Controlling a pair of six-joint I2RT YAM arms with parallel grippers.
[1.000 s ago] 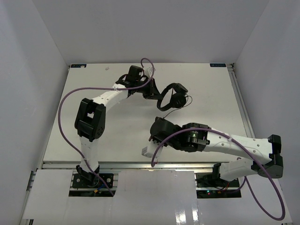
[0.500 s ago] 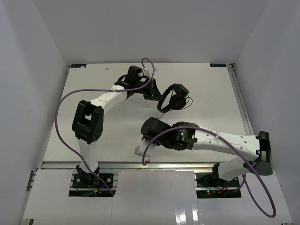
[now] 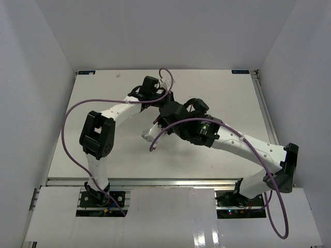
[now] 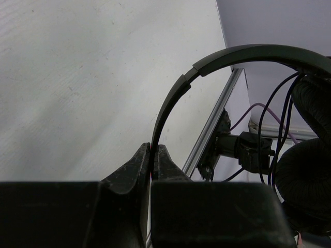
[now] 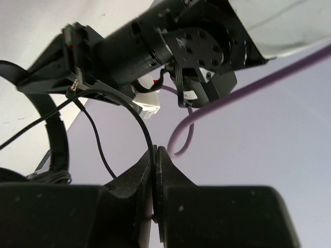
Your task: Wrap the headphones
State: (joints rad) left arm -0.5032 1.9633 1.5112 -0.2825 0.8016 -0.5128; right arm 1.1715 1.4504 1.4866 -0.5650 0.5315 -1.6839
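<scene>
The black headphones (image 3: 199,106) sit at the far middle of the table, mostly covered by my right wrist in the top view. In the left wrist view, my left gripper (image 4: 153,149) is shut on the thin headband (image 4: 217,59). The padded earcups (image 4: 305,181) hang at the right, with thin cord strands (image 4: 261,119) beside them. In the right wrist view, my right gripper (image 5: 155,151) is shut on the thin black cord (image 5: 135,113). That cord arcs up to the plug (image 5: 76,83) near the left arm's wrist. The headband (image 5: 58,139) shows at the left.
Thick purple robot cables (image 3: 77,106) loop off both arms, and one (image 5: 186,129) hangs just past my right fingertips. An aluminium rail (image 4: 213,132) borders the white table (image 3: 103,98). White walls enclose the table on the left, right and far sides.
My right arm has swung from the near middle of the table up and away, over the headphones, with the cord in its jaws. The left arm has barely moved.
</scene>
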